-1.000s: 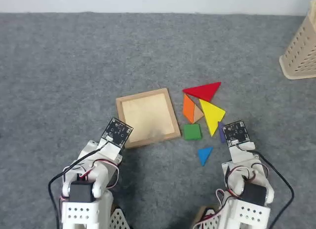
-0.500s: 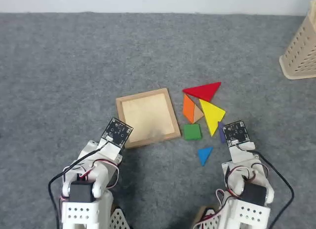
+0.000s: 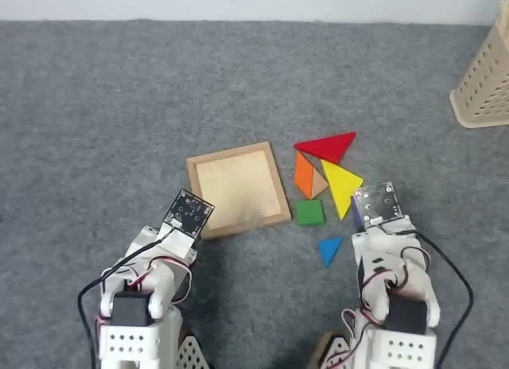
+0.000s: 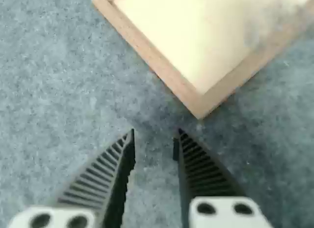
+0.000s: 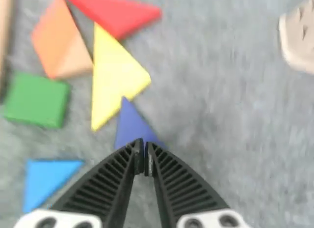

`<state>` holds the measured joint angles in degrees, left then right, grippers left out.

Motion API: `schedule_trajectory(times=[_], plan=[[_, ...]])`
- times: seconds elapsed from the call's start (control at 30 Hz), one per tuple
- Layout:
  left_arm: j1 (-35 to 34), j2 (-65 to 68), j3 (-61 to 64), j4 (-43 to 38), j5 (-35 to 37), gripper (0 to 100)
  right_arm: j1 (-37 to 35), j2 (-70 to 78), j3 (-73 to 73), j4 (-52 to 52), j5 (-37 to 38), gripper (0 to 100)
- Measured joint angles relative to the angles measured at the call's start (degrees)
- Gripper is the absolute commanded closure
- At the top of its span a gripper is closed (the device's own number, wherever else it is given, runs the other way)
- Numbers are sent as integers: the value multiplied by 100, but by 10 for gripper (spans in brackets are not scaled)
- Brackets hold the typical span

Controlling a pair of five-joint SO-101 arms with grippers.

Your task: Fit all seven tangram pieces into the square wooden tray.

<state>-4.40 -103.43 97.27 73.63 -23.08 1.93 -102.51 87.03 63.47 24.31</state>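
Wooden tray [image 3: 238,186] sits empty at frame centre, tangram pieces [image 3: 340,184] loose to its right; right pincer [image 5: 143,152], closed on nothing, aims at the dark blue triangle [image 5: 131,124], presumably first pick; left pincer [image 4: 153,139], slightly parted, idle.

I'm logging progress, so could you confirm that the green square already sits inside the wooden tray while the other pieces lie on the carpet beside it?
Not quite: the high view shows the green square on the carpet just outside the wooden tray, like the other pieces.
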Motion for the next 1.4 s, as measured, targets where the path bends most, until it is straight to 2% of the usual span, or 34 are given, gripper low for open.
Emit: schedule_trajectory(times=[0.23,0.33,0.5,0.63,0.8,1.0,1.3,1.4], plan=[[0,0,0,0,0,878,-703,1881,-1626,264,-70,868],[0,0,0,0,0,878,-967,3376,-2505,290,-97,845],[0,0,0,0,0,878,-1459,5741,-3877,290,-105,750],[0,0,0,0,0,878,-1653,7552,-4765,176,-105,700],[0,0,0,0,0,878,-1618,9178,-5284,-378,-229,699],[0,0,0,0,0,878,-1187,9873,-5371,-949,-976,699],[0,0,0,0,0,878,-1116,10277,-5908,-941,-1002,692],[0,0,0,0,0,878,-1073,10602,-6180,-695,-695,631]])
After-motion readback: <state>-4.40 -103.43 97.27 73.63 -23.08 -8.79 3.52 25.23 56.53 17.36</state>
